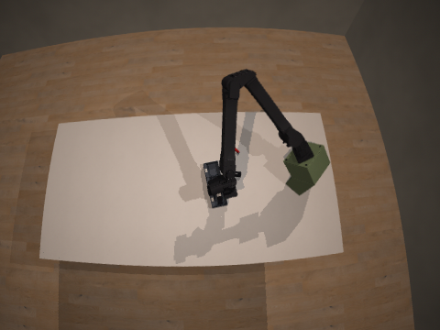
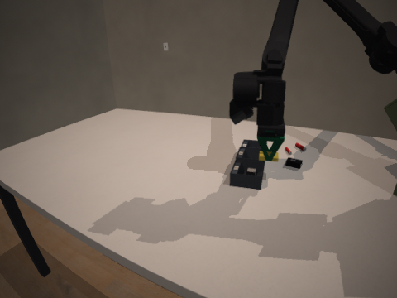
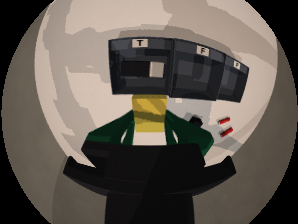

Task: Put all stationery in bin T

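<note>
Yellow block (image 3: 149, 117) pinched in half-closed pincer (image 3: 149, 137), beside dark bins (image 3: 174, 68).

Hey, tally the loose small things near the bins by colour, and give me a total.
Yellow: 1, the block held in the gripper
Red: 2, small cylinders and
Black: 1, flat piece
Total: 4
</note>
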Controlling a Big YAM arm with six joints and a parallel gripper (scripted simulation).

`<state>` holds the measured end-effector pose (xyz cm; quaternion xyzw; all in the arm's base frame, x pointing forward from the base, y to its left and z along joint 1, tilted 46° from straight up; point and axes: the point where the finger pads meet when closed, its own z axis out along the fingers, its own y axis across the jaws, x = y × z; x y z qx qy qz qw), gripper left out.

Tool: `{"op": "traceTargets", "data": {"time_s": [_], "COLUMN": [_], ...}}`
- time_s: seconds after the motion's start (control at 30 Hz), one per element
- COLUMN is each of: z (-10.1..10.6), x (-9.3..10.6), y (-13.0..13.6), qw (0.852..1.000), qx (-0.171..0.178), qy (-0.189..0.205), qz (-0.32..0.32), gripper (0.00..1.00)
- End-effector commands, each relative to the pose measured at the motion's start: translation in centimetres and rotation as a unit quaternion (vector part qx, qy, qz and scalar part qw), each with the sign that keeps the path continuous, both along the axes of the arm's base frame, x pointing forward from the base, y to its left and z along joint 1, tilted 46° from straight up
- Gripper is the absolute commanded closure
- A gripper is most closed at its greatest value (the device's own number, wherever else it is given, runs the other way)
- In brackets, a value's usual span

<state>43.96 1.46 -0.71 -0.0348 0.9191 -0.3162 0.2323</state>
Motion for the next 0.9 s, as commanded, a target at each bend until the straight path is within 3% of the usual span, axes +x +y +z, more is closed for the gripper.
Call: {"op": "traceTargets", "data": {"time_s": [0.0, 0.17, 0.4, 0.53, 0.83, 0.87], "z": [0.5, 1.3, 0.7, 1.4, 1.0, 1.7], "x": [2.0, 4.7, 3.4, 4.7, 4.5, 4.7], "y": [2.2, 3.6, 2.9, 3.1, 2.6, 2.6], "qw": [1.0, 1.0, 1.0, 1.0, 1.0, 1.0], "qx": [0.008, 0.009, 0.006, 0.01, 0.008, 0.01], "qy": [-0.01, -0.011, -0.003, -0.013, -0.007, -0.015], "qz": [-0.002, -0.002, -0.005, -0.007, -0.01, -0.007], "gripper": [0.66, 0.66, 0.66, 0.66, 0.66, 0.66]}}
